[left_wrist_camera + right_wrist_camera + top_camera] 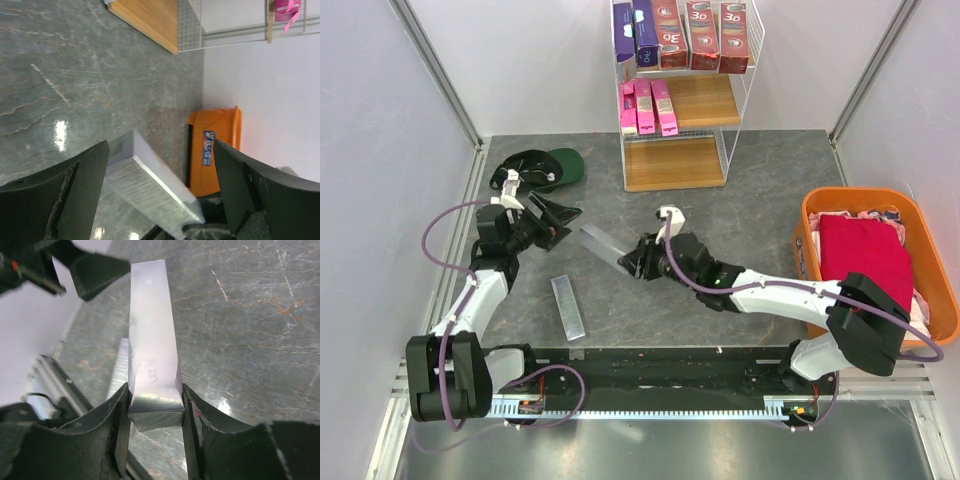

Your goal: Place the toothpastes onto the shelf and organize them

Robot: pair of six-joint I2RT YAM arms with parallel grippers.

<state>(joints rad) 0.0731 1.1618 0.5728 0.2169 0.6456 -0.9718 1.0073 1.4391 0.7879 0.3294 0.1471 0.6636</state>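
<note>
- Counting eight toothpastes already on the shelf [735, 120]: two purple cartons [634, 32] and three dark red cartons [703, 35] on the top board, three pink cartons [646, 108] side by side on the middle board.
- Clamping one silver-grey carton [152, 340] by its end between the right jaws, drawn in narrow against its two long sides.
- Carrying that carton raised off the surface [760, 190], near the middle of the work area and well apart from the shelf.
- Presenting the left jaws spread wide and gripping nothing, just beside the free end of the held carton and apart from it.
- Noting a second silver-grey carton [567, 306] lying flat on the surface between the two arms, touched by neither.
- Judging the task as mostly complete: two silver-grey cartons waiting to be shelved, the held one first.
- Expecting the bottom board [672, 165] to suit both, following the colour grouping on the boards above.
</note>
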